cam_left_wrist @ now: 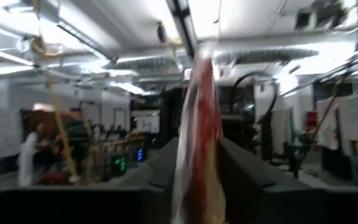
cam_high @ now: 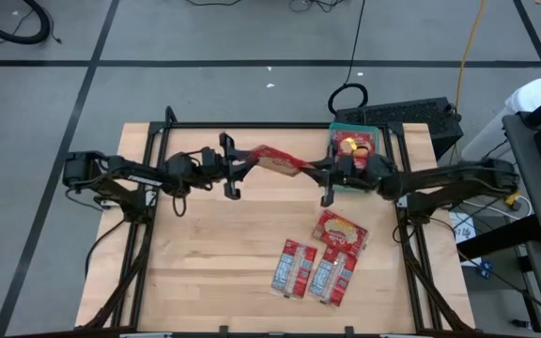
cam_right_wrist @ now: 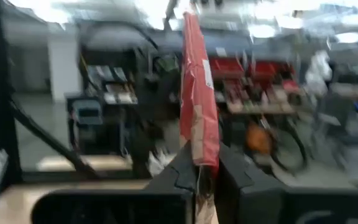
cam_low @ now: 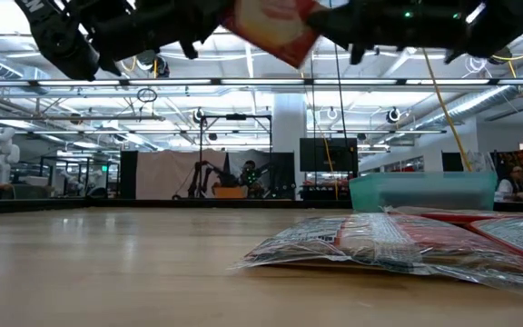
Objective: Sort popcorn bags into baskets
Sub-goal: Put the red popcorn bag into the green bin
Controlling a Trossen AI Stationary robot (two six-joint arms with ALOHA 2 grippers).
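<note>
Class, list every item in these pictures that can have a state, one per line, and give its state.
Held popcorn bag: in the air between both arms.
Right gripper: shut on that bag.
Left gripper: at the bag's other end, fingers either side.
Three popcorn bags: flat on the table.
Teal basket: upright, holding packets.

arms: dark, slim, jointed | black cables along them | fingers [cam_right_wrist: 185, 171]: dark, flat-sided
</note>
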